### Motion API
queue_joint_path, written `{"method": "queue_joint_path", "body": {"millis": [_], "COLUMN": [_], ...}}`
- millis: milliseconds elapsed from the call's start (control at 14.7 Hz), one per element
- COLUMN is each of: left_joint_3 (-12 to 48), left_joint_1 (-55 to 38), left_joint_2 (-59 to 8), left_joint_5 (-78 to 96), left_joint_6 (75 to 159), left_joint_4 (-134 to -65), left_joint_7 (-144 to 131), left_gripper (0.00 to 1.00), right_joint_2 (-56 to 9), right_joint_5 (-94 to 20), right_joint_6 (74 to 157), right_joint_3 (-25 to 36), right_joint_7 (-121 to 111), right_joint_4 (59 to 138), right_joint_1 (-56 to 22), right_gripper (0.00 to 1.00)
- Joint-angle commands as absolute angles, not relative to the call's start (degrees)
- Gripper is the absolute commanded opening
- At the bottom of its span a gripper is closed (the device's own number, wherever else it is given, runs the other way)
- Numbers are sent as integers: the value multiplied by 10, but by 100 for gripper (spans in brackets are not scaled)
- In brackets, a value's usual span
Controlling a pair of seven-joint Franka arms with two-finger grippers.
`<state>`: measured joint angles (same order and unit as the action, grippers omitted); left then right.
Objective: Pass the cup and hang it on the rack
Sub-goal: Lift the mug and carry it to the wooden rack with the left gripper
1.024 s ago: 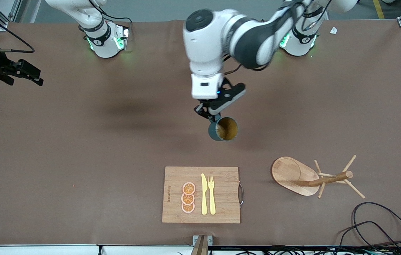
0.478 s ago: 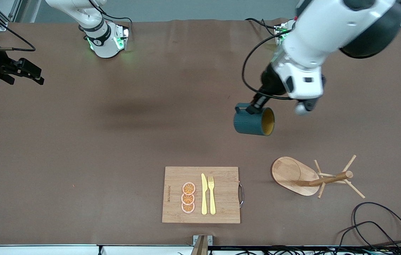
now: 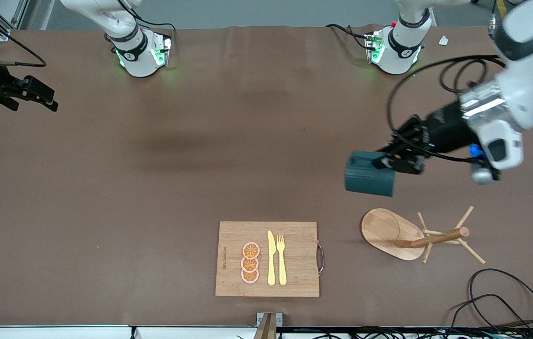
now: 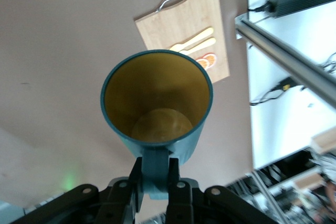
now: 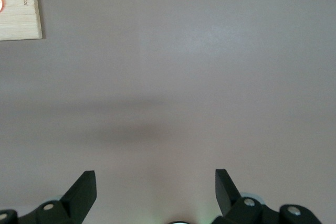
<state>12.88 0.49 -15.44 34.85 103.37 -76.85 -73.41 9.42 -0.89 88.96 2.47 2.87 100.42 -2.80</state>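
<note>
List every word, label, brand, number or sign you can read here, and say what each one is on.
Cutting board: a short brand mark is burned along the edge toward the right arm's end of the table, too small to read.
Arm bases: a small round emblem on the dark band of the left arm's base and the right arm's base, not legible.
Cup, rack: no text.

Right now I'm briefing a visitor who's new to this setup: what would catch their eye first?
The left end effector holds the teal cup by its handle, in the air and tipped sideways over the table near the wooden rack. The right end effector waits open at the right arm's end.
</note>
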Motion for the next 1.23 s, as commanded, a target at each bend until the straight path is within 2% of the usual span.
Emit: {"method": "queue_joint_path", "body": {"millis": [0, 478, 1160], "left_joint_3": [133, 132, 131], "left_joint_1": [45, 122, 137], "left_joint_2": [-175, -260, -314], "left_joint_5": [420, 553, 548], "left_joint_6": [1035, 1034, 1033], "left_joint_4": [-770, -771, -774], "left_joint_7": [-703, -637, -553], "left_gripper": [0, 0, 0], "right_joint_2": [104, 104, 103], "right_joint_5": [-6, -6, -7], "right_joint_6": [882, 882, 882], "right_joint_3": [23, 22, 21], "right_joint_7": [37, 38, 40], "right_joint_4": [1002, 1002, 1002], "right_joint_1": [-28, -29, -30], "right_gripper": [100, 100, 100]}}
